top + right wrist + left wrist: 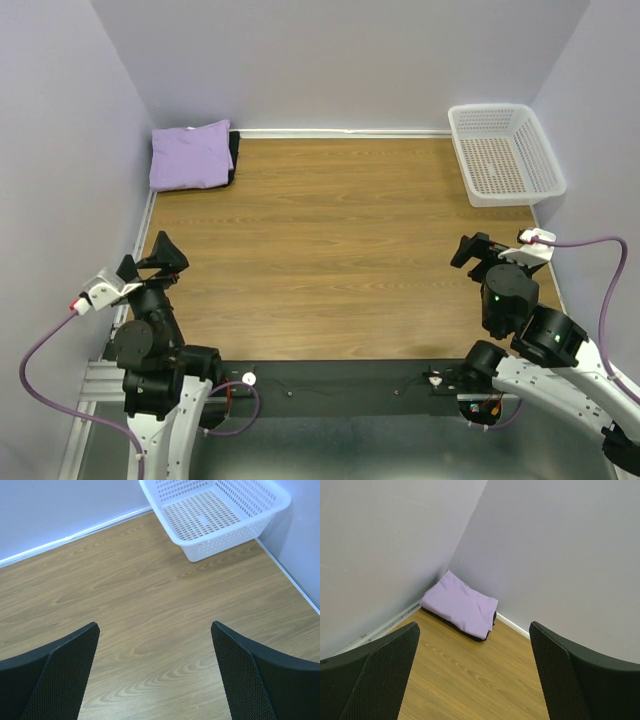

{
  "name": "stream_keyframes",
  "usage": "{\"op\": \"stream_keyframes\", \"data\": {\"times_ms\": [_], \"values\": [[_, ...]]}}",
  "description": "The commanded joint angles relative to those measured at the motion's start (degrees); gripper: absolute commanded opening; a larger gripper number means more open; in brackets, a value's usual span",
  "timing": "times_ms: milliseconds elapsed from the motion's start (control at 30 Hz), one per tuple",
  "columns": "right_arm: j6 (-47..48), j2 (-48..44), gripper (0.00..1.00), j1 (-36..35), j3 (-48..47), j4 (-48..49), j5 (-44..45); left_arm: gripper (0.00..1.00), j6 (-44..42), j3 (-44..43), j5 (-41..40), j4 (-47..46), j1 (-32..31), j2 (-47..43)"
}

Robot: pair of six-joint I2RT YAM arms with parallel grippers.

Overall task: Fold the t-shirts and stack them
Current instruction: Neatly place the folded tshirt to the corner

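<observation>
**Both claws wide open and empty; the shirts sit stacked in the far left corner**

The wooden table (330, 250) is shut in on three sides by pale walls (60, 150), with a white trim strip (340, 132) along the foot of the back one. Its near edge meets the dark rail where the arms are mounted. A broad stretch of bare wood runs from the arms to the back wall. The only things on it are at the two far corners. A white perforated basket (500, 107) stands at the far right, close to the right wall.

The lavender shirt (190, 155) lies folded in the far left corner, pressed against both walls. The black shirt (234, 155) is almost wholly hidden beneath it. Only a thin dark edge shows along the lavender shirt's right side and near side, so how it is folded cannot be told. In the right wrist view, the frame's top edge cuts off the back of the basket. The overhead view cuts off the lower parts of both arms.

The left claw (168, 268) hovers over the near left edge with its fingers spread wide, holding nothing. The stack lies well apart from it, straight ahead and framed between its fingers. The right claw (470, 255) is equally spread and empty. It sits at the near right, across the table from the shirts, and faces the basket.
</observation>
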State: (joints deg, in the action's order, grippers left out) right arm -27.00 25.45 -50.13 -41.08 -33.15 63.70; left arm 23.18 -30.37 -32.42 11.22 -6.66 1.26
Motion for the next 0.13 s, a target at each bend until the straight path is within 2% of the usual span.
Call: {"op": "stream_keyframes", "data": {"times_ms": [0,100], "values": [[-1.03,-0.49,1.00,0.21,0.39,0.10,2.22,0.98,0.11,0.84,-1.50,-2.34,0.68,0.33],[-0.94,-0.14,1.00,0.29,0.30,0.19,2.74,0.98,0.11,1.10,-1.50,-2.43,0.68,0.24]]}}
